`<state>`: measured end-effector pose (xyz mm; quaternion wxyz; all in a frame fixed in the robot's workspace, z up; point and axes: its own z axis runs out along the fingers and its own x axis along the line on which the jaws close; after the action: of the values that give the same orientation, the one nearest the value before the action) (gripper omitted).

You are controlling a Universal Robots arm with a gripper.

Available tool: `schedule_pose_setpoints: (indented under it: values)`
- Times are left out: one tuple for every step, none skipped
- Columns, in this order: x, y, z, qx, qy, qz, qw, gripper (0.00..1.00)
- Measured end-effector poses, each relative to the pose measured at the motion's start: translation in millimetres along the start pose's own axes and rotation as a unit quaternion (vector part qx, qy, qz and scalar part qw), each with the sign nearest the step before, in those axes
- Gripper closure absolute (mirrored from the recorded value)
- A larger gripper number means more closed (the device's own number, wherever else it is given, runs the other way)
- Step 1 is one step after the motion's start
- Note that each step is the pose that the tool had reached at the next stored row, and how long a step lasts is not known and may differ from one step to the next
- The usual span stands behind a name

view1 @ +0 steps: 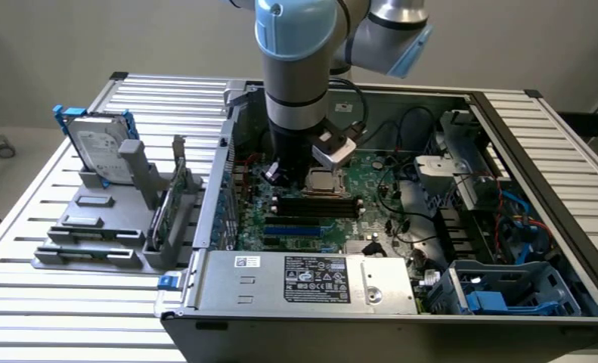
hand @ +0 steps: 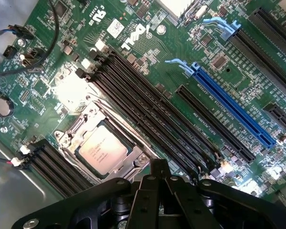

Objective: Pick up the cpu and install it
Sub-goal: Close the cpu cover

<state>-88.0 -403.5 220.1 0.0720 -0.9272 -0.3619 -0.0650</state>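
One open computer case (view1: 540, 136) is shown lying on a slatted table (view1: 36, 302), with the green motherboard (view1: 379, 189) inside it. The cpu (hand: 101, 149) is seen seated in its metal socket frame (hand: 81, 119) on the motherboard, between two banks of long black memory slots (hand: 148, 114). The gripper (hand: 157, 174) is held just above the board, near the cpu, with its fingers drawn together and nothing between them. Beside the case, a grey rack (view1: 97, 227) is seen holding an upright hard drive (view1: 102, 147) in a blue bracket.
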Motion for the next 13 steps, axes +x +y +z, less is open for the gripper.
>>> schedule_pose_setpoints:
  values:
    - [0.5, -0.2, -2.6, -0.0001, -0.0001, 0.000, 1.0000, 0.89]
    - [1.0, -0.4, -5.2, -0.0002, -0.0003, 0.000, 1.0000, 0.89]
    - [1.5, -0.6, -7.3, -0.0003, -0.0003, 0.000, 1.0000, 0.89]
    - [1.9, -0.7, -9.3, -0.0004, -0.0004, 0.000, 1.0000, 0.89]
    - [2.3, -0.8, -11.0, -0.0006, -0.0006, 0.000, 1.0000, 0.89]
    - [2.6, -0.8, -12.5, -0.0009, -0.0009, 0.000, 1.0000, 0.89]
    - [3.0, -0.8, -13.7, -0.0013, -0.0013, 0.000, 1.0000, 0.89]
    - [3.6, -0.6, -15.0, -0.0017, -0.0017, 0.000, 1.0000, 0.89]
    - [4.2, -0.3, -16.3, -0.0022, -0.0021, 0.000, 1.0000, 0.89]
    - [5.0, 0.1, -17.4, -0.0027, -0.0026, 0.000, 1.0000, 0.89]
    - [5.6, 0.5, -18.0, -0.0033, -0.0030, 0.000, 1.0000, 0.89]
    - [5.9, 0.8, -18.0, -0.0039, -0.0033, 0.000, 1.0000, 0.89]
    - [6.2, 1.0, -18.0, -0.0046, -0.0036, -0.001, 1.0000, 0.89]
